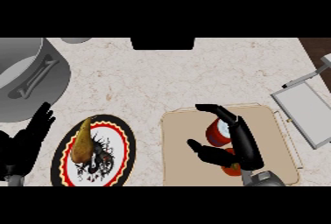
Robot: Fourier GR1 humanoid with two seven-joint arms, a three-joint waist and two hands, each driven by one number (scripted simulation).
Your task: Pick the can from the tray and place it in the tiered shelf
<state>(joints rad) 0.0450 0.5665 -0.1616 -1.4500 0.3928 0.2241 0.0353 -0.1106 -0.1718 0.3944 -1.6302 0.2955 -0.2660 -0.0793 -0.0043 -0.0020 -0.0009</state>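
can (pixel 216 135) stands on the tray (pixel 184 170), mid-area. right hand (pixel 245 146) is curled round it; thumb contact unclear. judged stiff, light, with a smooth and likely slippery wall, so hold across the sides at mid-height. left hand (pixel 26 142) open, resting.

From my station the counter (pixel 194 74) beyond my right hand (pixel 245 151) looks brightly, evenly lit, the can (pixel 217 135) inside its curled fingers shows a pale sheen on top, and the black hand itself reads as near-flat darkness.
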